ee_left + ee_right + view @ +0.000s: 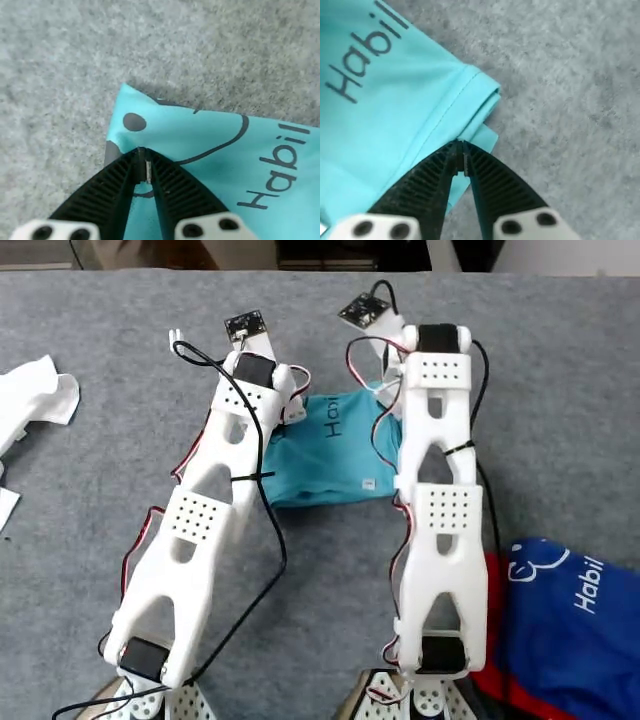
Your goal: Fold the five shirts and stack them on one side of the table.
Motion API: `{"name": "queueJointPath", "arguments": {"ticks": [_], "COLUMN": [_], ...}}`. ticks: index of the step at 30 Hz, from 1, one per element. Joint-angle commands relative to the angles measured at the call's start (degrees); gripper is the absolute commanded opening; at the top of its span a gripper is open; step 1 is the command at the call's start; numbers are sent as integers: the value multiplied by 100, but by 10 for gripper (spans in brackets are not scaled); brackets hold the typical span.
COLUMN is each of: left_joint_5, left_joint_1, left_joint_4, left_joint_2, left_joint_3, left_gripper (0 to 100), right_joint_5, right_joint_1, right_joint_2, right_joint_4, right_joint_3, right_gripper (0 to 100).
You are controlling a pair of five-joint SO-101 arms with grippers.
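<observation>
The teal shirt (325, 455) lies flat on the table (560, 390) between the two arms, already a rough rectangle. The left gripper (142, 167) is at one far corner of the teal shirt, its fingers pressed together on a pinch of cloth. The right gripper (460, 157) is at the other far corner, its fingers closed over the hem but holding no cloth. A blue shirt (570, 625) lies over a red shirt (493, 640) to the near right of the teal shirt, and a white shirt (35, 400) lies well to its left. The step looks like smoothing the shirt with the shut right gripper. The left gripper should stay still at its corner while the right one moves across the shirt. The right pinch seems thin, so a slow lift guards against a slip
</observation>
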Motion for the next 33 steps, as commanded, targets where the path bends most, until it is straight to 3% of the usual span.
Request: {"name": "queueJointPath", "arguments": {"ticks": [1,11,14,22,33], "left_joint_5": [-35,-35,-35,-26,-26], "left_joint_1": [9,9,9,-35,-35], "left_joint_4": [53,53,53,70,79], "left_joint_2": [-92,-92,-92,-101,-101], "left_joint_3": [-229,-229,-229,-229,-229], "left_gripper": [19,19,19,19,19], "right_joint_5": [229,185,193,237,202], "right_joint_1": [347,884,497,-523,-505], "right_joint_2": [163,356,391,13,1068], "right_joint_4": [-343,-316,246,325,-44], "right_joint_3": [-268,-1095,-2018,-2000,-1886], "right_gripper": [4,4,4,4,4]}}
